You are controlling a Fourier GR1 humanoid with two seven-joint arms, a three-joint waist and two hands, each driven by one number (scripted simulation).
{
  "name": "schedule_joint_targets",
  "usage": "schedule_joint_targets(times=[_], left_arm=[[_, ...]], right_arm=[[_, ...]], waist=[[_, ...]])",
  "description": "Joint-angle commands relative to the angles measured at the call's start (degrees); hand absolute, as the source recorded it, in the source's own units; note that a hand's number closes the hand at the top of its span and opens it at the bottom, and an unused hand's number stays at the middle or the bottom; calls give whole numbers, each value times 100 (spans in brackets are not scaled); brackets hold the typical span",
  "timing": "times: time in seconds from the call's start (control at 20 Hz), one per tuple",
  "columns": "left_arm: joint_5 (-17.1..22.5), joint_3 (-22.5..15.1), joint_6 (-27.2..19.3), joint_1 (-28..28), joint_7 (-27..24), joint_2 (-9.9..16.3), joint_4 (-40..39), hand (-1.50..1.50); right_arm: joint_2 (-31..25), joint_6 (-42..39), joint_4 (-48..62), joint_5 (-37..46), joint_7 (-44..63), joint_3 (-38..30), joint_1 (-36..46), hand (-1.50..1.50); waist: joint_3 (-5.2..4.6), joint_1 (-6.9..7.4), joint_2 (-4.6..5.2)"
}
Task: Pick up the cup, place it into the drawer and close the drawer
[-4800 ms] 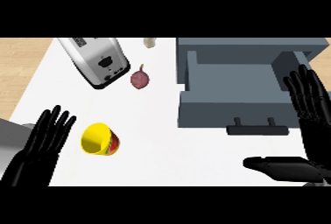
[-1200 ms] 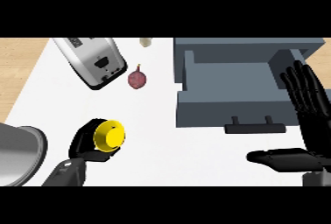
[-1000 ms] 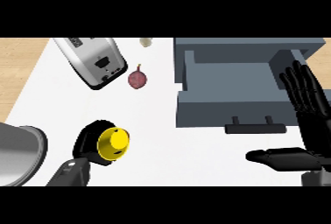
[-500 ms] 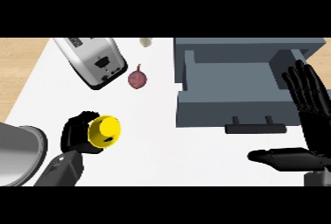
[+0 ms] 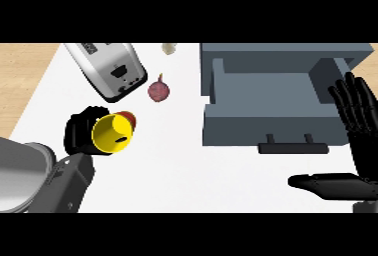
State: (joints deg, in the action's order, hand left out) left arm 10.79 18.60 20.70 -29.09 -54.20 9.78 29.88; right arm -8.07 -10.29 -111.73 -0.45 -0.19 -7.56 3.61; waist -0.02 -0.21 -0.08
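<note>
Left hand (image 5: 83, 132): my fingers wrap the yellow cup (image 5: 113, 133).
Right hand (image 5: 354, 120): flat, resting.
Carry: up toward the toaster side.

Grey L forearm (image 5: 29, 175); both robot hands black, L (image 5: 81, 132), R (image 5: 354, 145).
</note>
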Motion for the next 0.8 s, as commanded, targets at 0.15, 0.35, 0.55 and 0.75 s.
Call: schedule_joint_targets(times=[0.15,0.35,0.55,0.75], left_arm=[[-51,-484,-194,-343,532,-323,1314,150],[-158,-844,-993,-543,1338,-779,2301,150],[-125,-1016,-1297,-954,2268,-787,2937,150],[-345,-1258,-1681,-1392,2697,-944,3005,150]], right_arm=[[-89,-167,191,-8,-308,-97,-187,-150],[-305,-285,66,-390,-108,-461,-99,-150],[-150,-78,291,-173,-47,-277,239,-150],[88,50,-2,-42,-128,-118,-123,-150]], waist=[[10,58,-27],[10,50,-40],[6,50,-14],[3,-26,2]])
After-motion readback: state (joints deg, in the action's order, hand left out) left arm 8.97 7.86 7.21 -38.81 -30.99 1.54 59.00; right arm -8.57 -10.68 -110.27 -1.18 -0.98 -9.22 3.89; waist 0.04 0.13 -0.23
